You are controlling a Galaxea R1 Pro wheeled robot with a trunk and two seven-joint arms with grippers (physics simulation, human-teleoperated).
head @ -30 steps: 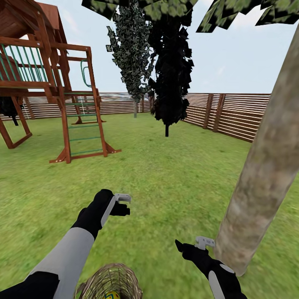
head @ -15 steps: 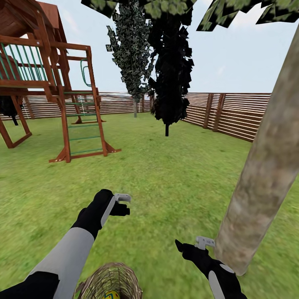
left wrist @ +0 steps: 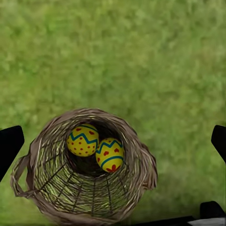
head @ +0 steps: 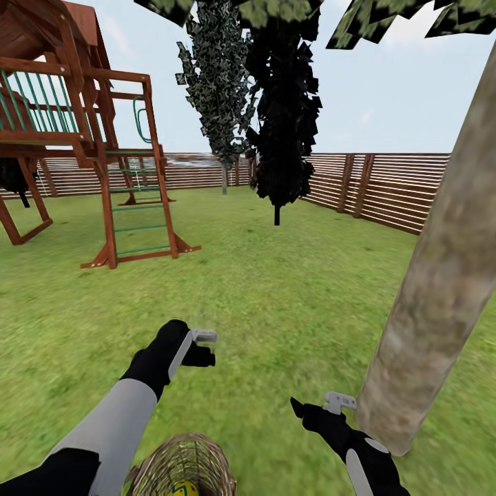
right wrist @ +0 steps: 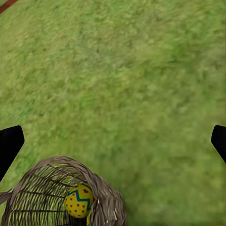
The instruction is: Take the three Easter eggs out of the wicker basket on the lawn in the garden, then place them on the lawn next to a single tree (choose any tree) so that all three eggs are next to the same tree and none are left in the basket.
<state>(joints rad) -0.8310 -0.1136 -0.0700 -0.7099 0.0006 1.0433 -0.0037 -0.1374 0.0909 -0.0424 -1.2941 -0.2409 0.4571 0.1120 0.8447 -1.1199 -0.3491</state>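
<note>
The wicker basket (head: 165, 463) stands on the lawn (head: 275, 296) at the bottom edge of the head view, just in front of me. In the left wrist view the basket (left wrist: 56, 188) holds two yellow Easter eggs (left wrist: 83, 140) (left wrist: 109, 154) with blue zigzags and red marks. One egg (right wrist: 78, 201) also shows in the right wrist view, and one egg (head: 182, 490) peeks out in the head view. My left gripper (head: 202, 350) hovers above and beyond the basket, open and holding nothing. My right gripper (head: 315, 410) is open too, right of the basket and close to the tree (head: 434, 303).
The thick grey-beige trunk leans up at the right, its foot touching the grass beside my right hand. A wooden playset (head: 103, 151) stands far left, a dark tree (head: 282, 124) mid-lawn, and a slatted fence (head: 372, 186) behind. Open grass lies ahead.
My left gripper has come slightly lower and closer to the basket. The right arm, basket and eggs are as before.
</note>
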